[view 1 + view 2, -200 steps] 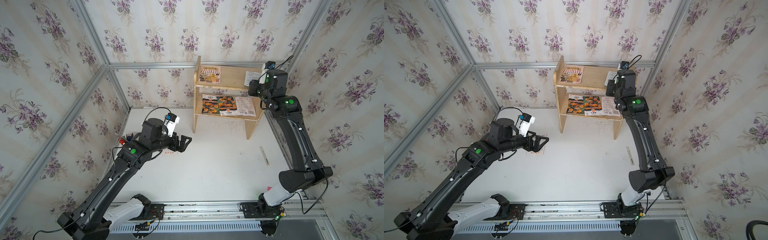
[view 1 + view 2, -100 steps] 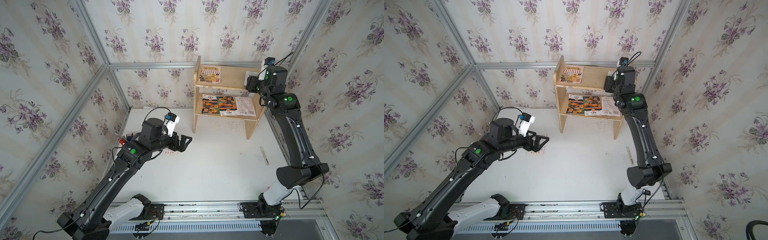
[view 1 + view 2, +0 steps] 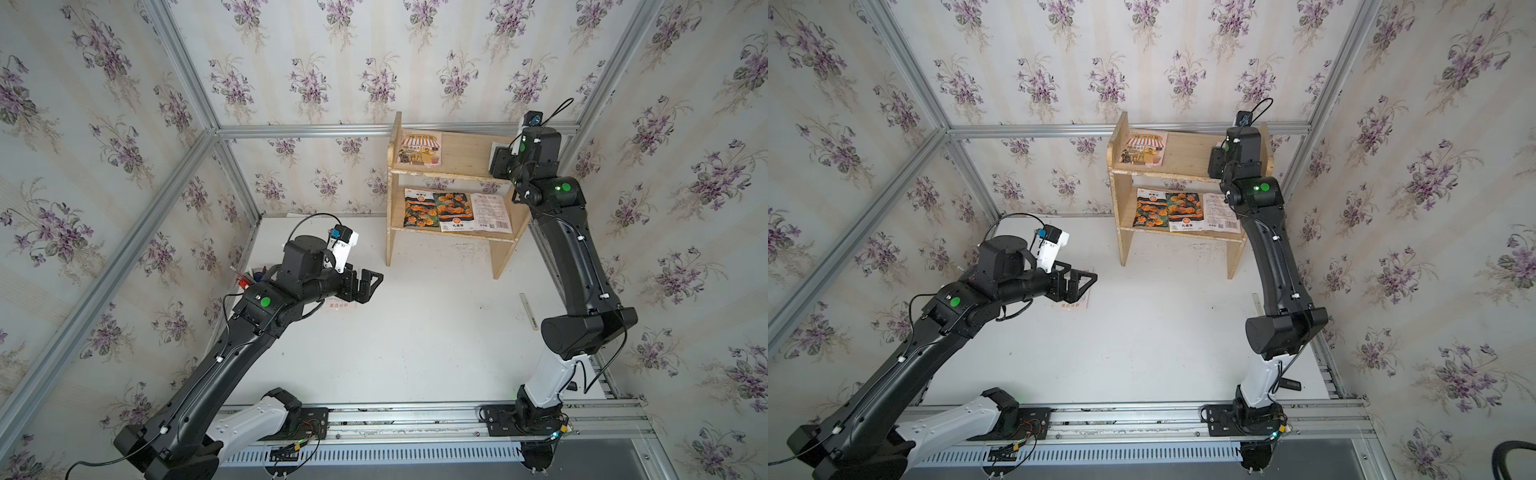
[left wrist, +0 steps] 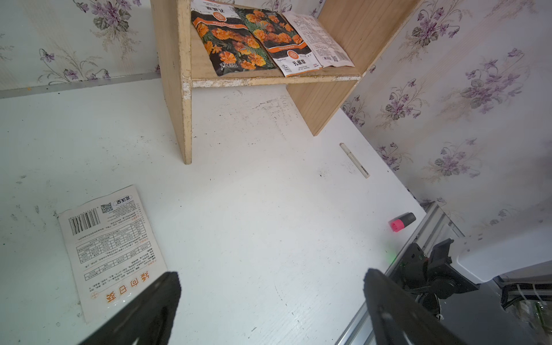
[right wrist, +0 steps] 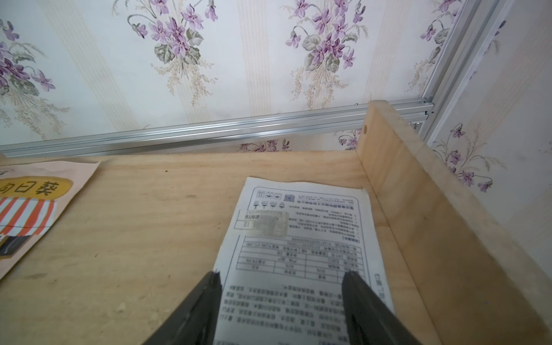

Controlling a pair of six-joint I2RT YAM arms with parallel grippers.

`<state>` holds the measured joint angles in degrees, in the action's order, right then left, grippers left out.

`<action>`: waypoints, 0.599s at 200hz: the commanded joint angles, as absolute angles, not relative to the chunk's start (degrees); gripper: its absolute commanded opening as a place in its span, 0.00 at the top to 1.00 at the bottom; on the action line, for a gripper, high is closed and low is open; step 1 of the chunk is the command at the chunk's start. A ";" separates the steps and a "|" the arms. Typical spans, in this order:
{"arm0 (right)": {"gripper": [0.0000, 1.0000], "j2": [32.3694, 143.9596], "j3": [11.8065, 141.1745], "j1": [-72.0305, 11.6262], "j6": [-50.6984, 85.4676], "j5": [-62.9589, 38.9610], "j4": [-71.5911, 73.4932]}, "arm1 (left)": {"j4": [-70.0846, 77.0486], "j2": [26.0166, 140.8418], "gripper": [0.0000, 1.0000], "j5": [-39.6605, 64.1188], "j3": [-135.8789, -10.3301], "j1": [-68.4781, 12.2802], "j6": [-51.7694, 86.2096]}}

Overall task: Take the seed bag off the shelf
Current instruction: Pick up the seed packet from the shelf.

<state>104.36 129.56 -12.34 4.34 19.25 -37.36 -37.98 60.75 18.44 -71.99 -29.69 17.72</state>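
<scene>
The shelf (image 3: 457, 164) of pale wood stands at the back right. On its upper tier a white seed bag (image 5: 301, 239) lies printed side up against the right side panel. My right gripper (image 5: 279, 280) is open just above the near end of this bag, one fingertip (image 5: 213, 280) at its edge, the other over it. A bag with a striped awning (image 3: 420, 148) lies at the tier's other end. The lower tier carries two orange-flower bags (image 3: 419, 208) and a white one (image 3: 490, 212). My left gripper (image 3: 370, 282) hangs open over the table, holding nothing.
Another white seed bag (image 4: 113, 248) lies flat on the table under the left gripper. A pale pen (image 4: 354, 159) and a pink-capped marker (image 4: 401, 222) lie by the right wall. Small red items (image 3: 243, 282) sit by the left wall. A metal rail (image 3: 415, 415) runs along the front.
My right gripper has moved further back over the upper tier and its jaws have spread wider. The left arm has stayed still.
</scene>
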 commanded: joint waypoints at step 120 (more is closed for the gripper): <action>0.42 98.41 123.92 -11.24 4.38 6.40 -44.02 | -37.03 58.89 0.00 20.13 -70.75 -29.72 16.23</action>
<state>99.74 125.45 -11.18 4.05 9.39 -41.78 -37.93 59.13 19.53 -70.96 -29.69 16.67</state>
